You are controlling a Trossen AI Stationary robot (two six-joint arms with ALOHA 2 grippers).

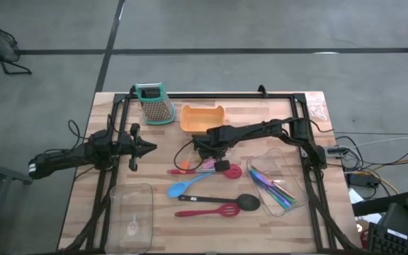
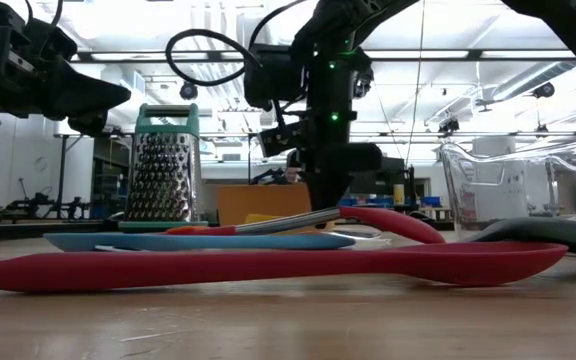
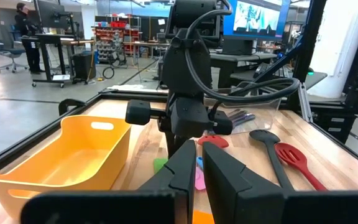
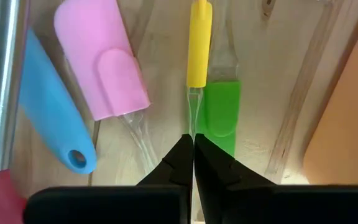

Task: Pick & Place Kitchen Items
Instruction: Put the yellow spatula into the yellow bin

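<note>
Looking down on your table, the right gripper [image 1: 205,152] sits just off centre toward 12 o'clock, lowered onto the cluster of tiny pieces at 6 o'clock of the orange tray [image 1: 202,118]. In its wrist view the two fingers [image 4: 180,163] are pressed together with no gap, their tips at the thin clear stem of the yellow piece [image 4: 198,43], with the green piece [image 4: 219,112] right beside it; you cannot tell whether the stem is actually pinched. The pink piece [image 4: 104,59] and a blue handle [image 4: 53,118] lie close alongside on the wood. Your left gripper [image 1: 146,148] waits at 9 o'clock of the table, above the surface, pointing toward the centre; its fingers [image 3: 227,180] stand nearly together with only a thin slit between them and nothing in it. The other kitchen items lie toward 6 o'clock of the centre: the red spoon [image 1: 227,171] nearest the right gripper, the blue spoon [image 1: 183,187] below it, the black spoon [image 1: 239,201] and the red slotted spatula [image 1: 211,211] lowest. The blue-handled cutlery [image 1: 273,188] rests in the clear bin [image 1: 297,185] at about 4 o'clock. A second clear bin [image 1: 130,212] stands at 7 o'clock, and the box grater [image 1: 156,103] stands upright at 11 o'clock, just beside the tray.
</note>
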